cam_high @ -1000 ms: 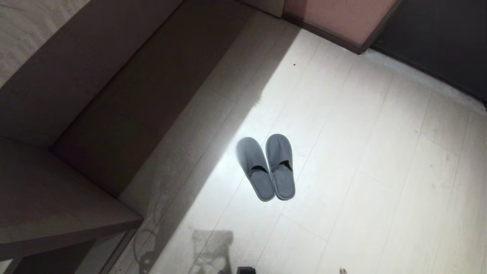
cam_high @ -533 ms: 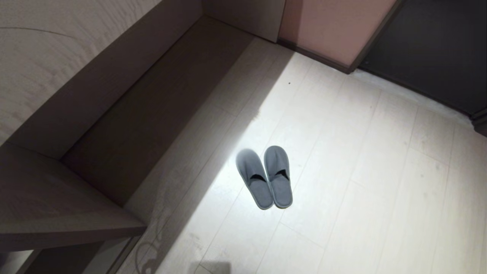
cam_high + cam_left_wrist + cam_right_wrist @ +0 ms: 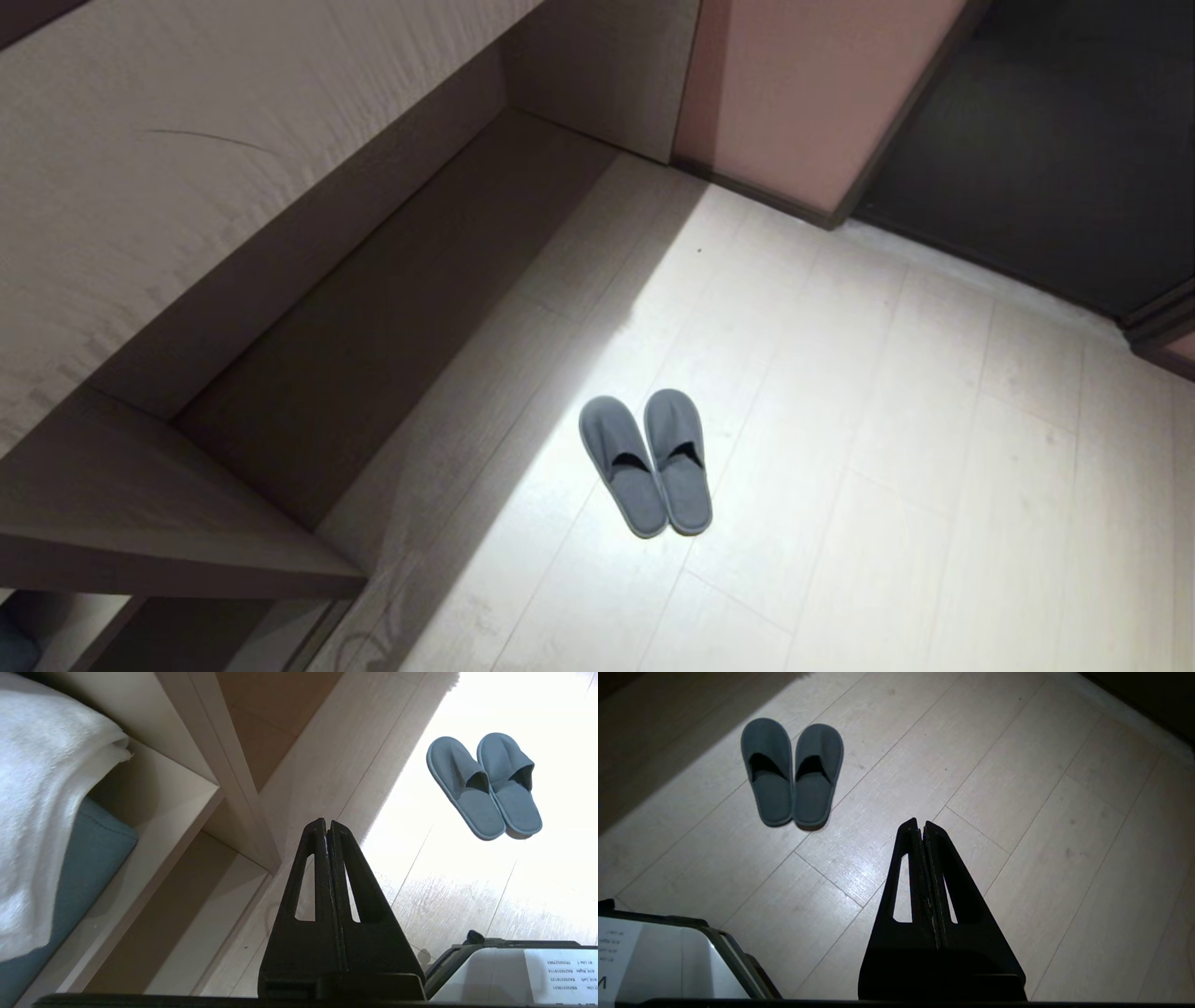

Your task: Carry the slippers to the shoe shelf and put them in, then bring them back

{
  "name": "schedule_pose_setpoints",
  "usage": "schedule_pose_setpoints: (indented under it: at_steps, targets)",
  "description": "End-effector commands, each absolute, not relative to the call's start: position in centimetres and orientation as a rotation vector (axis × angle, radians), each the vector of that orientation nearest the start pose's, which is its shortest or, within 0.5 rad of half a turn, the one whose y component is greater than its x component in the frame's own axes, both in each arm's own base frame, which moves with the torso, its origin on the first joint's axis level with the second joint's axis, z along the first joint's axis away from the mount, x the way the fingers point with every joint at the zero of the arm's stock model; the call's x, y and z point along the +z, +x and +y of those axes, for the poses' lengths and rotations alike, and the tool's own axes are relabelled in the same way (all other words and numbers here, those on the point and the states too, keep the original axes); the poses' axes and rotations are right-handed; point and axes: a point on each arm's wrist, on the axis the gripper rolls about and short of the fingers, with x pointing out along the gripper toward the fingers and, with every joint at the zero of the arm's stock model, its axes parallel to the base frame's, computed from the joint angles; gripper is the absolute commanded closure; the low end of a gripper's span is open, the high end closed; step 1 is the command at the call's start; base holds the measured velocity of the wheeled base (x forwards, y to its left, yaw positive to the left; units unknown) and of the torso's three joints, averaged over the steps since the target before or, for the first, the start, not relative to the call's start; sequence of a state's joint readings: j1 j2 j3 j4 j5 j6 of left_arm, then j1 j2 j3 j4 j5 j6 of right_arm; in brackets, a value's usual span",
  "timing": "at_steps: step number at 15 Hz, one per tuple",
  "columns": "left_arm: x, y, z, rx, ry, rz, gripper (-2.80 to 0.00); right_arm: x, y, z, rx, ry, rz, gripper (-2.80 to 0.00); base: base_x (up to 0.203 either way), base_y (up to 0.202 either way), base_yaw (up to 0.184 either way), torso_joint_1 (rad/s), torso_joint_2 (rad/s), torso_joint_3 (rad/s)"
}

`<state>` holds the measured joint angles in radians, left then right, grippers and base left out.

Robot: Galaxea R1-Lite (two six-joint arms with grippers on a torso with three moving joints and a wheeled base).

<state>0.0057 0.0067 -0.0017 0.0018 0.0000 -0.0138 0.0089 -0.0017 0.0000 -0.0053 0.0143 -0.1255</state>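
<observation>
A: Where are the slippers (image 3: 646, 464)?

B: Side by side and touching on the pale plank floor (image 3: 934, 485), in a bright patch, ahead of both hands and well apart from them. The shoe shelf (image 3: 373, 327) lies beyond the left hand (image 3: 327, 823), its bottom board in shadow.

A: And the hands?

B: The left hand is clenched on nothing; the right hand (image 3: 920, 822) likewise, fingers pressed together above bare floor.

A: Any writing?

B: A white label (image 3: 560, 975) on the robot's base (image 3: 490, 970) beside the left hand, its print too small to read.
</observation>
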Motion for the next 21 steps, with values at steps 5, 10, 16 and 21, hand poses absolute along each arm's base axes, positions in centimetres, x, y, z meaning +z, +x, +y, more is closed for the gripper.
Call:
schedule_pose_setpoints:
  at_steps: [5, 10, 16, 21]
  targets:
    - [7.72, -1.78, -0.01, 0.007, -0.014, 0.069, 0.0, 7.6, -2.28, 0.01, 0.025, -0.126, -0.006, 0.0, 0.0, 0.0, 0.0, 0.002, 0.01, 0.2]
    - [7.74, -1.71, -0.01, 0.006, -0.014, 0.078, 0.0, 7.61, -2.29, 0.01, 0.026, -0.123, -0.005, 0.0, 0.0, 0.0, 0.0, 0.003, 0.0, 0.203]
    - [7.58, -2.28, -0.01, 0.006, -0.015, 0.001, 0.0, 7.62, -2.29, 0.01, 0.026, -0.117, -0.006, 0.0, 0.0, 0.0, 0.0, 0.004, 0.01, 0.199]
    - [7.61, -2.28, -0.02, 0.005, -0.015, -0.002, 0.0, 7.6, -2.28, 0.01, 0.024, -0.103, -0.006, 0.0, 0.0, 0.0, 0.0, 0.001, 0.0, 0.202]
